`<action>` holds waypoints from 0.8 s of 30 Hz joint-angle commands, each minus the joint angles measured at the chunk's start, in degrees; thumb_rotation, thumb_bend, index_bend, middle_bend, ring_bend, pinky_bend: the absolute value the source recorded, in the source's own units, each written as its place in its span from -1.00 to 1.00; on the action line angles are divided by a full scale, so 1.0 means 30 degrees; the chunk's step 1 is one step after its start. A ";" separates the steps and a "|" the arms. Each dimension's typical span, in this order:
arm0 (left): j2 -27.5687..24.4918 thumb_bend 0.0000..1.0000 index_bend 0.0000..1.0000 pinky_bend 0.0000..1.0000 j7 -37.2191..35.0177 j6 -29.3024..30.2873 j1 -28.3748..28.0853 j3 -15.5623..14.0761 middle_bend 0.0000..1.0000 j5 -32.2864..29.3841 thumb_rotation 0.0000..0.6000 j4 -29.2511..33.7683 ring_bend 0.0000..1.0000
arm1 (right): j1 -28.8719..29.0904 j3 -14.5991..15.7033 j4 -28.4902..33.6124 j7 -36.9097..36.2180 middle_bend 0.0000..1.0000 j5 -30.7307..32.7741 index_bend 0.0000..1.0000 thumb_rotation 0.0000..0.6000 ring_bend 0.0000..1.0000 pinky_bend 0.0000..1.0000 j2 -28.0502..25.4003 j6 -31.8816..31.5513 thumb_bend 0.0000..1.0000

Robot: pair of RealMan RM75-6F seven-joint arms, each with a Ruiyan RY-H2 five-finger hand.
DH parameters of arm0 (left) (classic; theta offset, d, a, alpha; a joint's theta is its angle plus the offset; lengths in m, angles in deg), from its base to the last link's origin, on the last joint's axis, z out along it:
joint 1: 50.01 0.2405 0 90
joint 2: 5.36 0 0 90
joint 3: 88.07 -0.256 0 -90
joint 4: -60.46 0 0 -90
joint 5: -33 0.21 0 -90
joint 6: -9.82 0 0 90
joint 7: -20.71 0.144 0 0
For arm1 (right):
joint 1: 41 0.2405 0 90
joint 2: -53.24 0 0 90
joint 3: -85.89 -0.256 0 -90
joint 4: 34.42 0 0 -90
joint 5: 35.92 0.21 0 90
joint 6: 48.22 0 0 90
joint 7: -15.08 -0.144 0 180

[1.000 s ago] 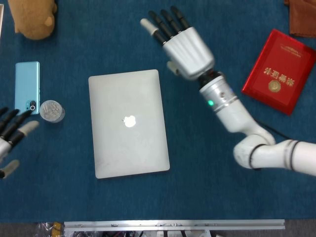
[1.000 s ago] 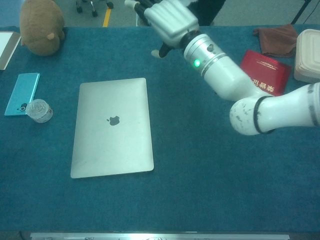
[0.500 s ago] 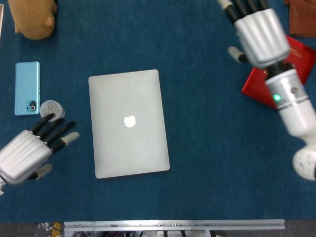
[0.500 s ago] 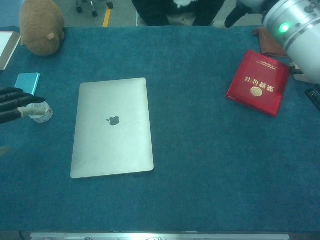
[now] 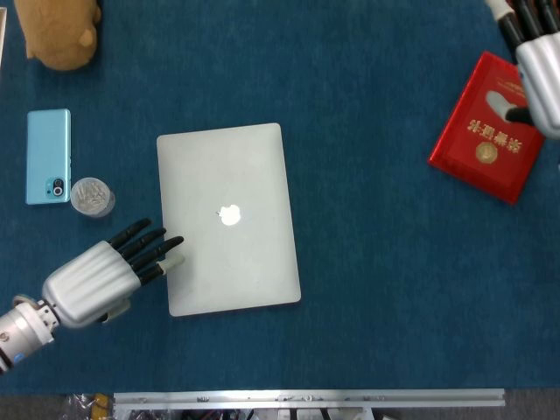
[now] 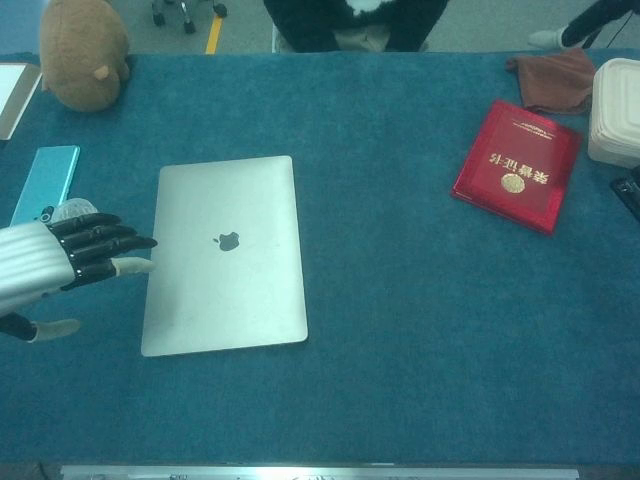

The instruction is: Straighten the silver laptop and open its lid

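Since half a second ago, my left hand (image 5: 96, 280) has slid in to the silver laptop (image 5: 227, 219), fingertips (image 5: 171, 244) at its left edge, fingers spread, holding nothing. I see the laptop lying closed mid-table. My right hand (image 5: 535, 52) has pulled back over the red booklet (image 5: 490, 131); its fingers I cannot tell.

Head view: I look straight down on the blue felt table (image 5: 385, 289) — its near edge at the bottom.
Chest view: lower, angled forward across the table to the floor beyond.
Shared: closed silver laptop (image 5: 227, 219) (image 6: 226, 254), red booklet (image 5: 486, 131) (image 6: 517, 165) — both views.
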 commanded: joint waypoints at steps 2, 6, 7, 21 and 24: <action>0.0749 -0.44 -1.00 -1.00 0.0302 -0.0238 -0.0272 -0.0025 -1.00 -0.0245 1.00 -0.0776 -1.00 | -0.0533 0.0567 0.0475 -0.0493 -0.97 -0.0475 -1.00 1.00 -1.00 -0.95 -0.0522 -0.0177 -0.75; 0.1237 -0.44 -1.00 -1.00 0.0252 -0.0121 -0.0353 -0.0052 -1.00 -0.0581 1.00 -0.1350 -1.00 | -0.0918 0.1027 0.0753 -0.0809 -0.97 -0.1007 -1.00 1.00 -1.00 -0.95 -0.0846 -0.0317 -0.75; 0.1343 -0.44 -1.00 -1.00 0.0271 -0.0070 -0.0355 -0.0047 -1.00 -0.0662 1.00 -0.1488 -1.00 | -0.1032 0.1122 0.0820 -0.0903 -0.97 -0.1156 -1.00 1.00 -1.00 -0.95 -0.0884 -0.0421 -0.75; 0.2301 -0.44 -1.00 -1.00 0.0476 0.0657 -0.0250 -0.0607 -1.00 -0.1198 1.00 -0.2678 -1.00 | -0.3038 0.2718 0.0898 -0.1563 -0.96 -0.3148 -1.00 1.00 -1.00 -0.95 -0.0808 -0.2297 -0.75; 0.2419 -0.44 -1.00 -1.00 0.0644 0.0674 -0.0283 -0.0708 -1.00 -0.1259 1.00 -0.2693 -1.00 | -0.3506 0.2964 0.0896 -0.1643 -0.96 -0.3584 -1.00 1.00 -1.00 -0.95 -0.0773 -0.2815 -0.75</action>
